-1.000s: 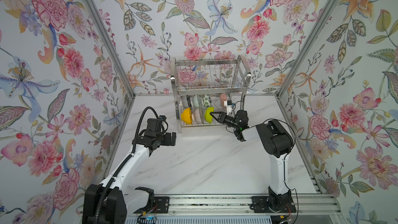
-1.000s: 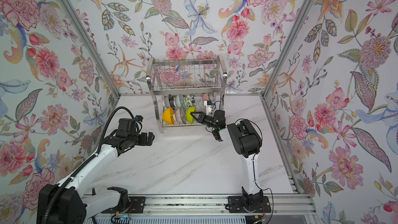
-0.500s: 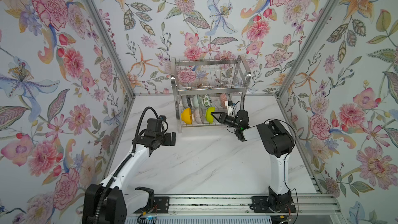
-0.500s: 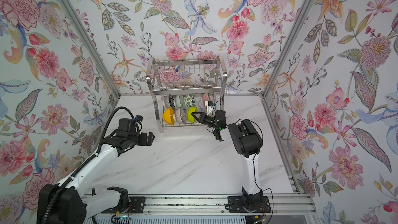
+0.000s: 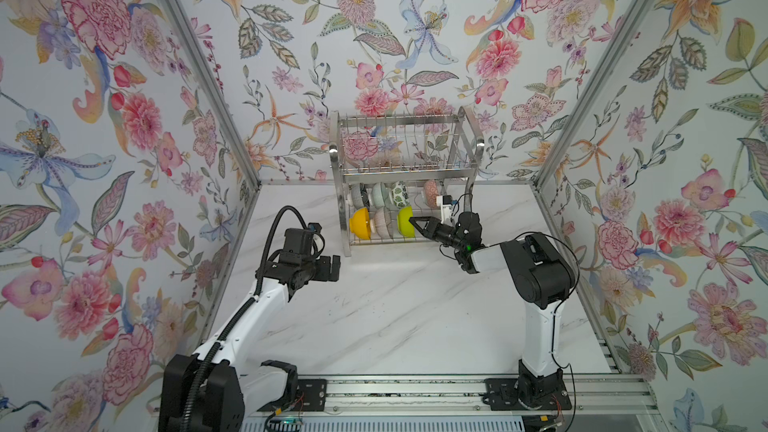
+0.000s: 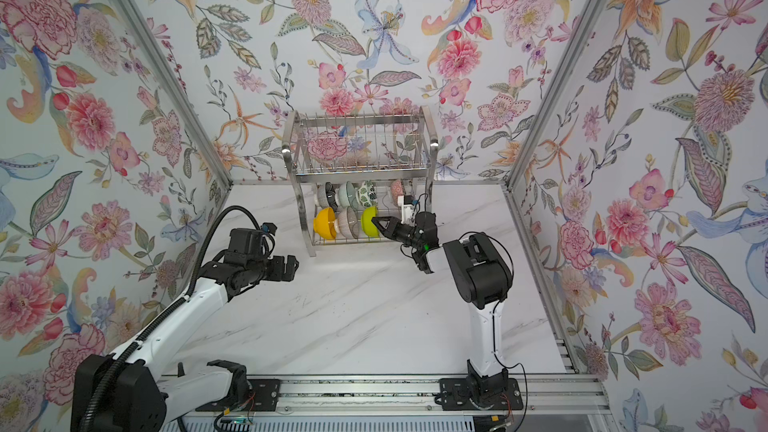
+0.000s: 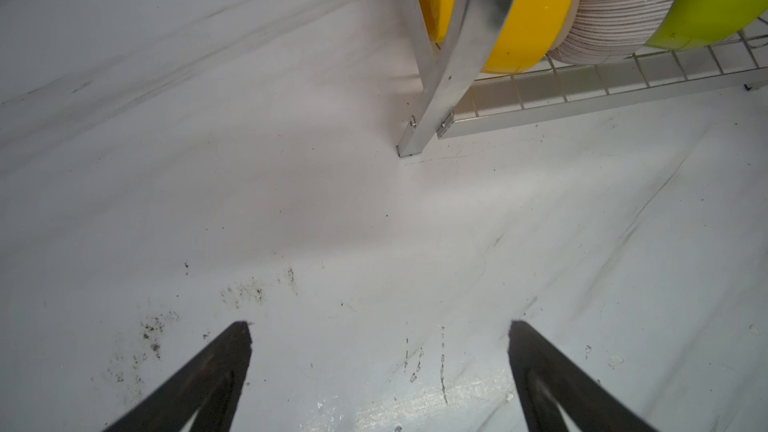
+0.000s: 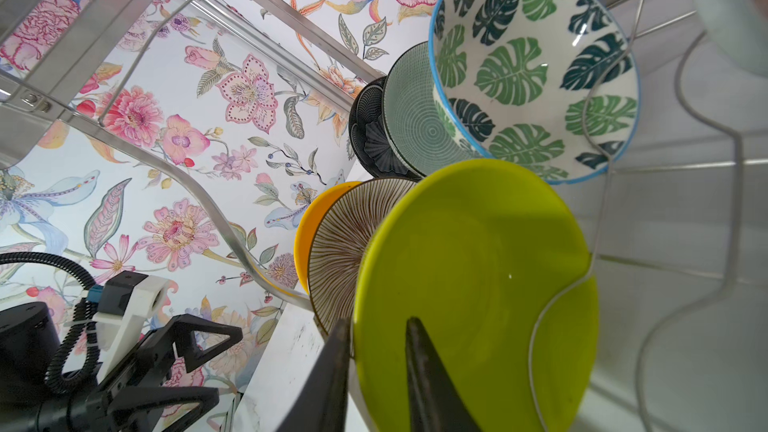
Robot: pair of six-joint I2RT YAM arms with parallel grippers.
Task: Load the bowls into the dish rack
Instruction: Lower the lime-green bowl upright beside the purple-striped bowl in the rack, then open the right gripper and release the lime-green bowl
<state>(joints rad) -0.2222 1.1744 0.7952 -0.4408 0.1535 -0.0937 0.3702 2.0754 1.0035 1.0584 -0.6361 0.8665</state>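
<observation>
Dish rack: we find it standing on the bench, at the far edge. It has two wire tiers, and every bowl we can see sits in its lower tier.
Lime bowl: it stands on edge at the right end of the rack's front row. Its open side faces the rack's right end, and one wavy rack wire crosses that open face.
Right tool: it reaches into the lower tier from the rack's front right. Its two prongs straddle the lime bowl's rim, one outside and one inside, and stand a little apart (we see a gap beside the inner prong, so we read no clamp).
Ribbed bowl: it sits in the middle of the rack's front row, tucked against the lime bowl's back.
Yellow bowl: it sits at the left end of the front row, just inside the rack's front left post.
Back row: we count the dark bowl, mint bowl and leaf-print bowl, nested from the rack's left. A pinkish bowl stands apart from them, nearer the rack's right end.
Left tool: it hangs over the bench near the rack's front left post, not touching it. Its prongs are spread wide with nothing between them.
</observation>
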